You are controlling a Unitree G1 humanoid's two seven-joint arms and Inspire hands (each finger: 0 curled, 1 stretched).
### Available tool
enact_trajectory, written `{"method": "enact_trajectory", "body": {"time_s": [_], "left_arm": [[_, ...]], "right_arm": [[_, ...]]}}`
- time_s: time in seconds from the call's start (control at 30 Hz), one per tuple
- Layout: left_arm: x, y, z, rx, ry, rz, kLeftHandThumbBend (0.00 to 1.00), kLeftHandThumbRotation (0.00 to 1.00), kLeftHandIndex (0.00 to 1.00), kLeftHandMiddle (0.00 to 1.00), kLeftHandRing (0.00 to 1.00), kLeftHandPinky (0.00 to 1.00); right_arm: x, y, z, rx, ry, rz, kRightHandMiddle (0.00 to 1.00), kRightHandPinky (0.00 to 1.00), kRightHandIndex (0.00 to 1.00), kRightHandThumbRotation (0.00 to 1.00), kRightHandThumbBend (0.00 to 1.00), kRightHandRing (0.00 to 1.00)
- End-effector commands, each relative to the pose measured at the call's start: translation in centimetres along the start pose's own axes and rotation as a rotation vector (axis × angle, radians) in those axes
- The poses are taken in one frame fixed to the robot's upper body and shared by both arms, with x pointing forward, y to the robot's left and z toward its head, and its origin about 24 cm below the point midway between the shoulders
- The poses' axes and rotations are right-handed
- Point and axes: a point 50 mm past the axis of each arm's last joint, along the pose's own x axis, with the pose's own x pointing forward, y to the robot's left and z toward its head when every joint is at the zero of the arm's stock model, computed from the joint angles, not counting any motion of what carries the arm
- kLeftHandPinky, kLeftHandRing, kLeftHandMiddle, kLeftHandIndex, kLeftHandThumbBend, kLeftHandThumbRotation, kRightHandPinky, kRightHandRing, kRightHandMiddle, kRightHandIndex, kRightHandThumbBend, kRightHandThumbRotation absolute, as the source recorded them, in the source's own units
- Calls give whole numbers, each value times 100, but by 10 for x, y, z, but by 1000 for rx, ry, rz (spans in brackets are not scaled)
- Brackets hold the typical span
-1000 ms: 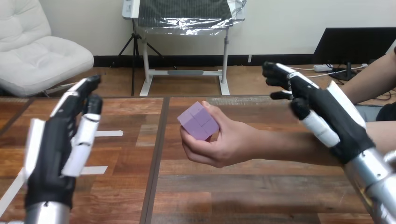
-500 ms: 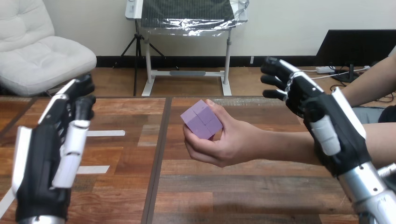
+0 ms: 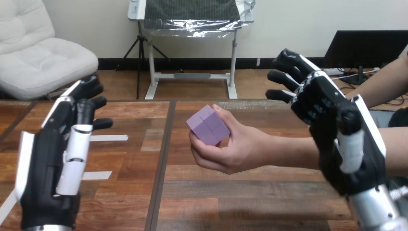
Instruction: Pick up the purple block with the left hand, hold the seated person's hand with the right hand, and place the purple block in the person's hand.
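The purple block (image 3: 208, 125) rests in the person's hand (image 3: 231, 151), whose fingers and thumb curl round it above the middle of the wooden table (image 3: 250, 192). My left hand (image 3: 55, 159) stands raised at the left, fingers straight, holding nothing, well apart from the block. My right hand (image 3: 337, 130) is raised at the right, in front of the person's forearm (image 3: 308, 151), fingers spread and relaxed. I do not see its fingers round the forearm.
White tape strips (image 3: 108, 138) lie on the table's left part. A dark seam (image 3: 161, 163) runs down the table between my left hand and the person's hand.
My right hand has lifted and turned its palm more toward me. My left hand's fingers have closed a little. The person's hand still holds the block.
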Motion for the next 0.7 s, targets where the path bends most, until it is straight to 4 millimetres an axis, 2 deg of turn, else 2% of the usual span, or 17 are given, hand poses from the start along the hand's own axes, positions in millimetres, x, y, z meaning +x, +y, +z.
{"method": "enact_trajectory", "body": {"time_s": [0.0, 0.67], "left_arm": [[6, -7, 20, -42, -119, -1, 41, 89, 80, 84, 83, 68], [5, -23, 26, -101, -137, -46, 58, 85, 77, 80, 79, 65]], "right_arm": [[4, 9, 9, 54, -64, -3, 89, 82, 88, 94, 90, 88], [-11, 29, 7, 160, -32, -21, 89, 83, 88, 89, 91, 88]]}}
